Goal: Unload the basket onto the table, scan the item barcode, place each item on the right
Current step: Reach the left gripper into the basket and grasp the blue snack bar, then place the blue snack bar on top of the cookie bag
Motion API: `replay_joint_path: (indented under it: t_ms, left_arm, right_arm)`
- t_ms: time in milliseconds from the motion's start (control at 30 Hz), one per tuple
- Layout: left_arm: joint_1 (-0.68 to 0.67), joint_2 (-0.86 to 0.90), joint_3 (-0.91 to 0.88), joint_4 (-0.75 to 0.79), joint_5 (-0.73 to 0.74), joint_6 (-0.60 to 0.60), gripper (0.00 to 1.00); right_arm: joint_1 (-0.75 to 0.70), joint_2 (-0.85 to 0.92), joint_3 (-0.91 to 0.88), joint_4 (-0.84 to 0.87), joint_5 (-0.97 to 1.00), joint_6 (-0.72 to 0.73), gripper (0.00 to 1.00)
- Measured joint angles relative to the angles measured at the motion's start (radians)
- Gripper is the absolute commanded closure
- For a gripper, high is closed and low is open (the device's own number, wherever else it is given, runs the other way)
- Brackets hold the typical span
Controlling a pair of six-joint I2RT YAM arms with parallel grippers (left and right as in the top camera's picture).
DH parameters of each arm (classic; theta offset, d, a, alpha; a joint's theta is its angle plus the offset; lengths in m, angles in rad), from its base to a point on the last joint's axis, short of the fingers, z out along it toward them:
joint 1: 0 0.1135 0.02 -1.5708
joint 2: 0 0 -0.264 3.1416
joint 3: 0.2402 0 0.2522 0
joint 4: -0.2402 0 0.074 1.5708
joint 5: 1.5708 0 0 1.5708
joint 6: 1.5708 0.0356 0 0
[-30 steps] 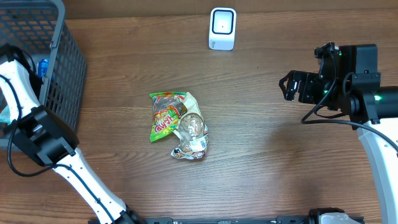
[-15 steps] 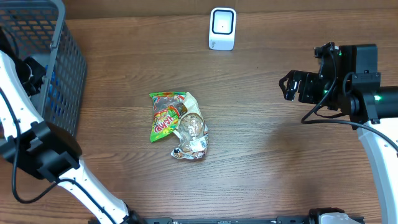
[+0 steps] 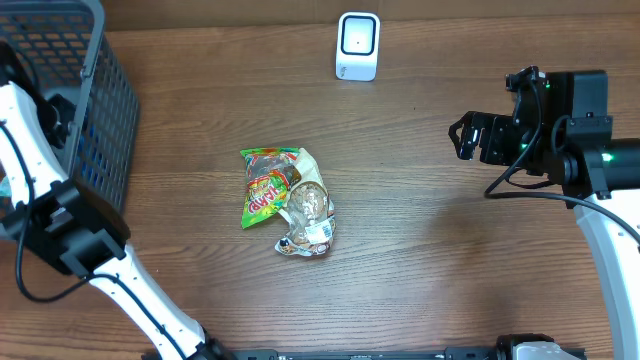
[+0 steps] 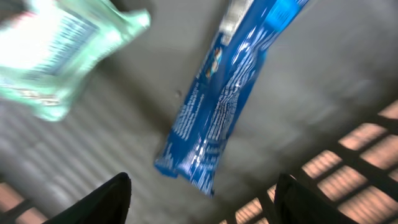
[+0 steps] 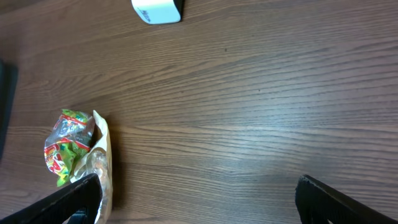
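Overhead, a crinkly green snack bag [image 3: 262, 188] and a clear-wrapped brown pastry [image 3: 306, 215] lie touching, apart from the white box scanner [image 3: 357, 45]. Left wrist: the left gripper [image 4: 202, 183], jaws spread, hovers over a glossy blue packet [image 4: 224, 106] in the grey mesh basket [image 4: 336, 62]. Right wrist: the right gripper [image 5: 199, 196] hangs released, holding nothing

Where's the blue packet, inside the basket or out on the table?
Inside: the blue packet lies on the basket floor, its mesh wall beside it.

Grey mesh basket [image 3: 108, 110], wooden table [image 3: 420, 275]
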Motion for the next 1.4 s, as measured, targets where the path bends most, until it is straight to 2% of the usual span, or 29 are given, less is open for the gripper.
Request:
replay_joint_path:
  t_ms: [133, 200, 233, 267, 567, 733, 933, 1000, 1067, 1200, 1233, 1400]
  left_arm:
    - [0.0, 0.114, -0.001, -0.023, 0.009, 0.0, 0.44]
    - [0.0, 0.148, -0.001, -0.033, 0.011, 0.006, 0.59]
    - [0.0, 0.153, -0.001, -0.037, 0.01, 0.014, 0.82]
    - [0.0, 0.154, -0.001, -0.04, 0.011, 0.018, 0.96]
    - [0.0, 0.15, 0.008, -0.079, 0.011, 0.022, 0.96]
    - [0.0, 0.053, -0.016, -0.085, 0.018, 0.022, 0.96]
    - [-0.014, -0.473, 0.0, -0.108, 0.028, 0.022, 0.96]
    - [-0.048, -0.582, 0.014, -0.135, 0.045, 0.021, 0.96]
    - [-0.137, -0.669, 0.019, -0.201, 0.072, 0.021, 0.96]
    - [-0.325, -0.674, 0.006, -0.304, 0.095, 0.021, 0.96]
    - [-0.401, -0.657, -0.032, -0.298, 0.101, 0.022, 0.96]
    - [-0.619, -0.63, -0.301, -0.193, 0.121, 0.022, 0.96]
  right_arm:
    - [0.0, 0.0, 0.0, -0.002, 0.0, 0.0, 0.0]
    - [0.0, 0.0, 0.0, -0.002, 0.001, 0.0, 0.0]
    - [0.0, 0.0, 0.0, -0.003, 0.0, 0.0, 0.0]
    - [0.0, 0.0, 0.0, -0.004, 0.0, 0.0, 0.0]
    - [0.0, 0.0, 0.0, -0.004, 0.001, 0.0, 0.0]
    - [0.0, 0.0, 0.0, -0.001, 0.001, 0.0, 0.0]
    - [0.0, 0.0, 0.0, 0.0, 0.0, 0.0, 0.0]
    - [0.0, 0.0, 0.0, 0.003, 0.0, 0.0, 0.0]
    - [0.0, 0.0, 0.0, 0.018, 0.0, 0.0, 0.0]
    - [0.0, 0.0, 0.0, 0.026, 0.0, 0.0, 0.0]
    - [0.0, 0.0, 0.0, 0.025, 0.0, 0.0, 0.0]
    - [0.0, 0.0, 0.0, 0.026, 0.001, 0.0, 0.0]
